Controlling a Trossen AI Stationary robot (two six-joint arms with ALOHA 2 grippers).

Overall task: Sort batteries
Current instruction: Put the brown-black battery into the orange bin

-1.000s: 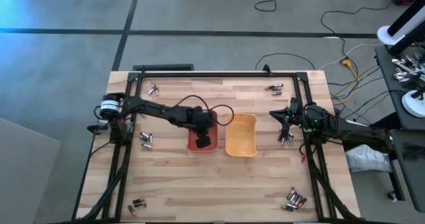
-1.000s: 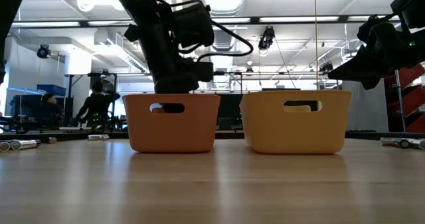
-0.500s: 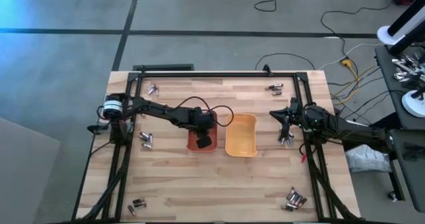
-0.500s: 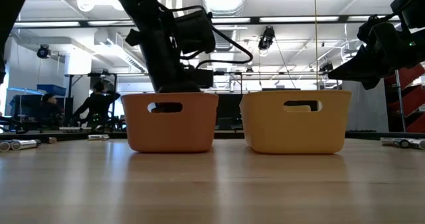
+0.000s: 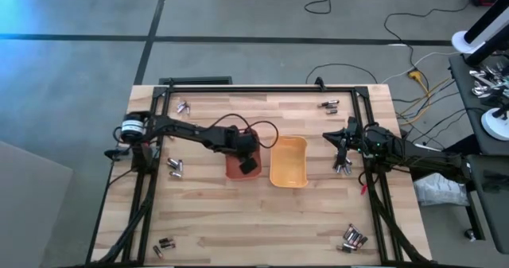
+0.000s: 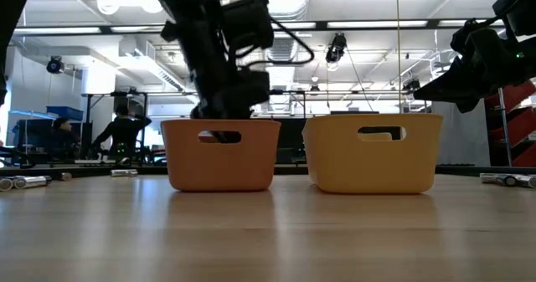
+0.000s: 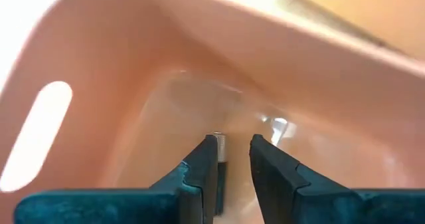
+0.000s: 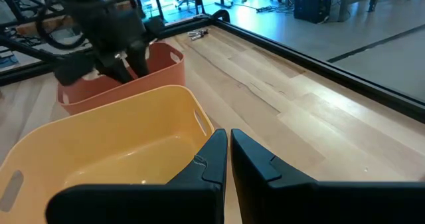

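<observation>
An orange tray (image 5: 235,168) and a yellow tray (image 5: 289,161) stand side by side at mid-table. My left gripper (image 5: 249,165) reaches down into the orange tray, its fingers a small gap apart (image 7: 234,144). A silvery battery (image 7: 219,159) shows just inside one finger, low in the tray. My right gripper (image 5: 342,152) hangs shut (image 8: 228,136) above the table to the right of the yellow tray, with nothing between its fingers. A few batteries (image 5: 343,168) lie on the table just below it. My left gripper is inside the orange tray, pointing down. The battery (image 7: 219,159) shows against the inner side of one finger (image 7: 207,159). Whether that finger touches it, or touches the tray's wall, I cannot tell.
Small groups of batteries lie about the table: far left (image 5: 183,106), far right (image 5: 329,104), left (image 5: 175,167), near left (image 5: 163,244), near right (image 5: 354,238). A dark frame rail (image 5: 262,90) runs along the far side.
My left gripper has shifted a little toward the yellow tray and the far edge while inside the orange tray. The orange tray has slid slightly toward the yellow tray with it.
</observation>
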